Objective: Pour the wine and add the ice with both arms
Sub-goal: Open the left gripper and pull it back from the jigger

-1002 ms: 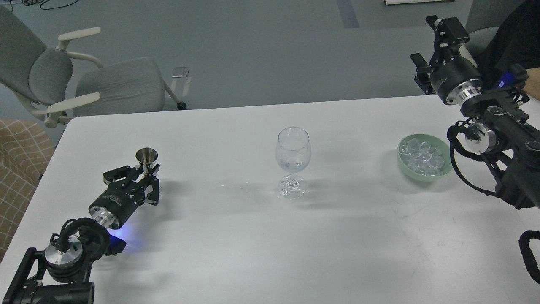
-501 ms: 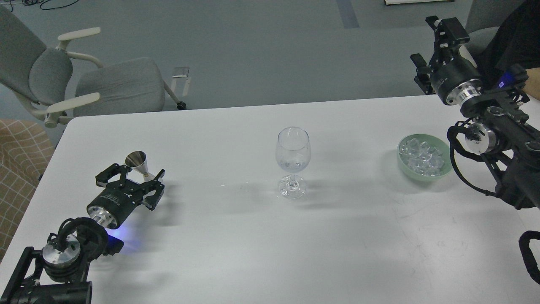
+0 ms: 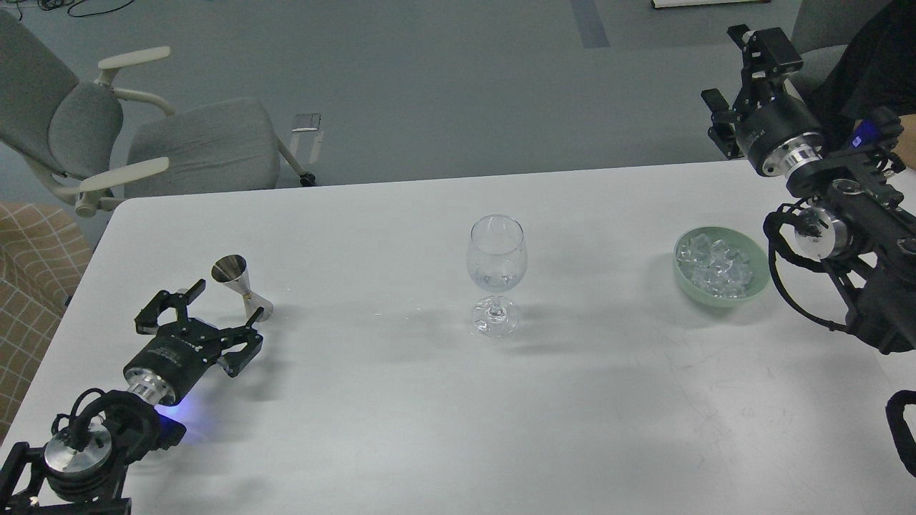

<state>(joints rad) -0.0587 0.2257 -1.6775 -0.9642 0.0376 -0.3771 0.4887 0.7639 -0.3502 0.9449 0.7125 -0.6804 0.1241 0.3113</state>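
Note:
A clear wine glass point(image 3: 495, 272) stands upright at the table's middle with a little clear liquid in its bowl. A steel jigger point(image 3: 240, 285) stands upright on the table at the left. My left gripper point(image 3: 202, 315) is open and empty, just below and left of the jigger, apart from it. A pale green bowl point(image 3: 758, 290) at the right holds several clear ice chunks point(image 3: 718, 265). My right gripper point(image 3: 741, 79) is open and empty, raised high beyond the table's far right edge, above and behind the bowl.
The white table point(image 3: 429, 400) spans the view. A grey office chair point(image 3: 143, 136) stands beyond its far left corner. A checked orange seat point(image 3: 28, 272) sits by the left edge. A person in black point(image 3: 866, 64) is at the far right.
My left gripper let go of the jigger, opened wide and drew back toward the lower left. The jigger now stands free, upright. My right gripper barely moved.

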